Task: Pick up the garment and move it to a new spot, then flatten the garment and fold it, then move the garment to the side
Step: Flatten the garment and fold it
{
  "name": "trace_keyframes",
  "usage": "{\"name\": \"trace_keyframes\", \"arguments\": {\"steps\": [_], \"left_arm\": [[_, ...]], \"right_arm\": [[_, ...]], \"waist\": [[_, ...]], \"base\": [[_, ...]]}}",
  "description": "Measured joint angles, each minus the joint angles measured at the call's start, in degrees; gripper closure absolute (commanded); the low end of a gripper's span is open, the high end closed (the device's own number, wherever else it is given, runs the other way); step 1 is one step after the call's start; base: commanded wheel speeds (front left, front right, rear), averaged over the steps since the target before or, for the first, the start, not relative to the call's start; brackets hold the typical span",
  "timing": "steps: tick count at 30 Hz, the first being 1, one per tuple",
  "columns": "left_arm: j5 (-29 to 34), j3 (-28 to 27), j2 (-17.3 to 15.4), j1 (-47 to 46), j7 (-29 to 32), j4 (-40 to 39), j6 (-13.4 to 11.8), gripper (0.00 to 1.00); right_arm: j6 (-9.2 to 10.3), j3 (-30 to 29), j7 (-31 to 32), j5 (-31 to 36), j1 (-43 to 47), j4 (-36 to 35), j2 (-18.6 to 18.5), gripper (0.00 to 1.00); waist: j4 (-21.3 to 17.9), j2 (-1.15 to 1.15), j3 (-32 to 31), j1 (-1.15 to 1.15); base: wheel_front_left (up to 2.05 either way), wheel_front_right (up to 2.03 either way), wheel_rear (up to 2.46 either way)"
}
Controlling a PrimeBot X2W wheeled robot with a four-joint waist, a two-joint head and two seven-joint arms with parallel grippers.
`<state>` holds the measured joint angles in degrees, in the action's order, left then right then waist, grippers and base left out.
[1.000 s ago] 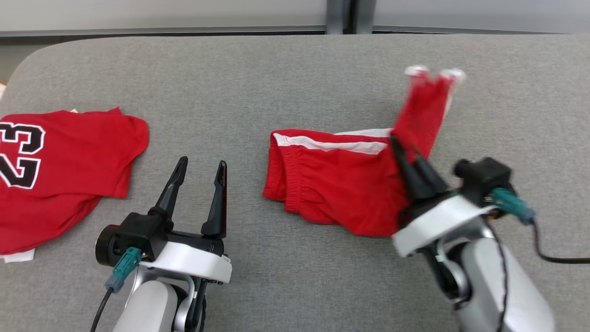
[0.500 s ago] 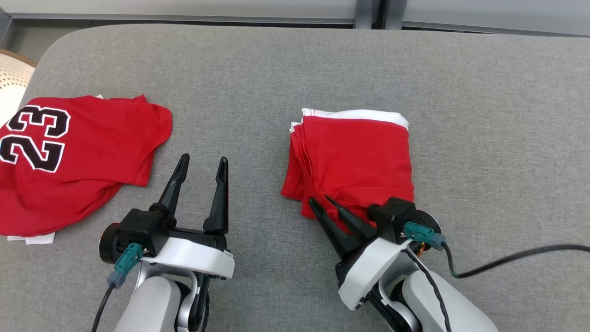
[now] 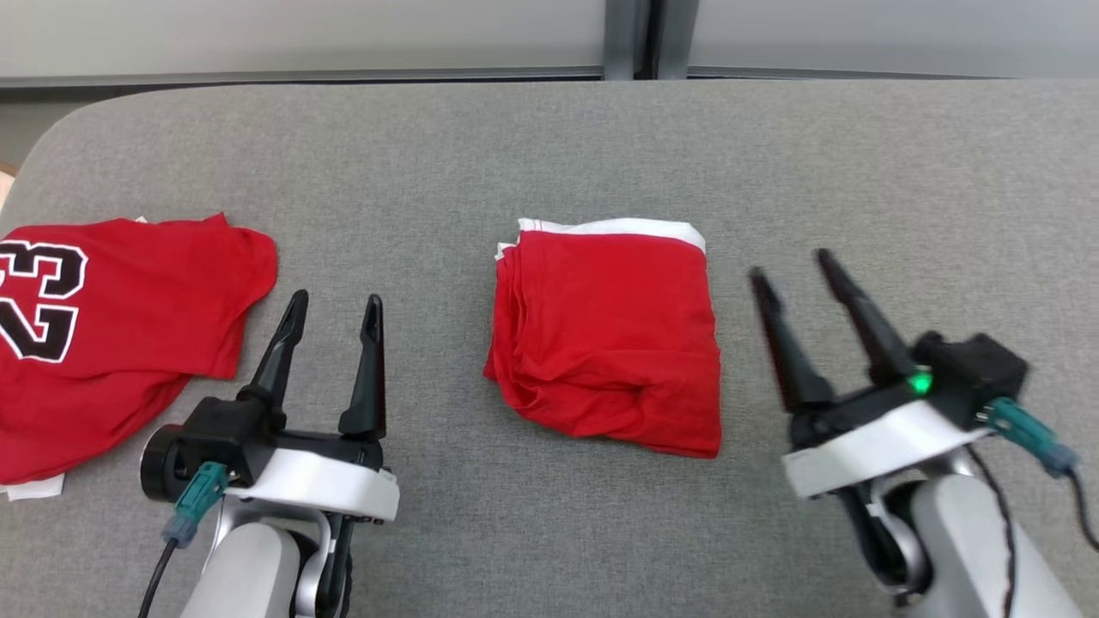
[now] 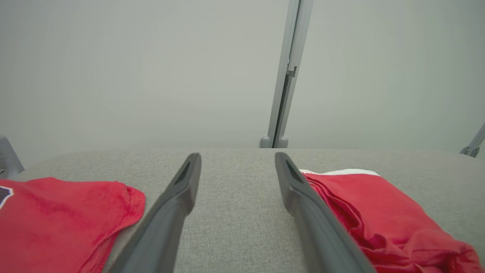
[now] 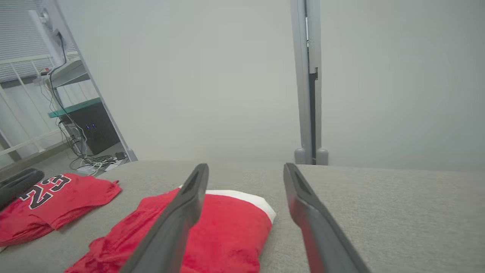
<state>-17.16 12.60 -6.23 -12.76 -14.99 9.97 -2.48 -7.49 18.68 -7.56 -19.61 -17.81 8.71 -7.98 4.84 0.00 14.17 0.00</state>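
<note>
Red shorts with a white band (image 3: 610, 343) lie folded into a neat stack in the middle of the grey table (image 3: 549, 146). They show at the right of the left wrist view as the shorts (image 4: 382, 216) and at the lower left of the right wrist view as the shorts (image 5: 212, 235). My right gripper (image 3: 790, 263) is open just right of the stack, apart from it, holding nothing. My left gripper (image 3: 333, 307) is open to the left of the stack, over bare cloth, also holding nothing.
A red jersey with the number 23 (image 3: 112, 318) lies crumpled at the table's left edge, also seen as the jersey (image 5: 49, 204). A grey post (image 3: 631, 39) stands behind the table. Shelving and cables (image 5: 79, 125) sit beyond the left side.
My right gripper let go of the shorts, opened, and drew back to the right of the stack. The shorts went from half folded to a finished stack. The head camera shifted.
</note>
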Motion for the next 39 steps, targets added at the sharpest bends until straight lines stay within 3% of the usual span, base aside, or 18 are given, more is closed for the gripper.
{"name": "trace_keyframes", "arguments": {"steps": [5,9,28,39], "left_arm": [[0.0,-0.9,-0.9,1.4,0.0,-0.4,-0.4,0.00],[0.0,-1.2,-1.8,2.6,0.0,-0.8,-0.6,0.00],[-0.4,0.1,-3.0,9.7,2.0,-1.0,-1.6,0.00],[-0.9,0.3,-3.4,10.5,2.9,-2.4,-2.2,0.00]], "right_arm": [[-0.01,-10.3,1.3,2.8,4.9,-2.8,-0.5,0.00],[0.00,-14.6,3.2,4.4,8.6,-5.3,-0.2,0.00],[-0.01,-16.2,9.8,5.2,20.4,-12.4,1.2,0.00],[0.00,-16.4,11.1,5.4,21.4,-14.5,1.1,0.00]], "waist": [[-1.3,0.00,-1.3,0.00],[-2.1,0.00,-2.4,0.00],[-3.0,0.00,-11.4,0.00],[-3.5,0.00,-11.5,0.00]], "base": [[0.00,0.00,0.00],[0.00,0.00,0.00],[0.00,0.00,0.00],[0.00,0.00,0.00]]}}
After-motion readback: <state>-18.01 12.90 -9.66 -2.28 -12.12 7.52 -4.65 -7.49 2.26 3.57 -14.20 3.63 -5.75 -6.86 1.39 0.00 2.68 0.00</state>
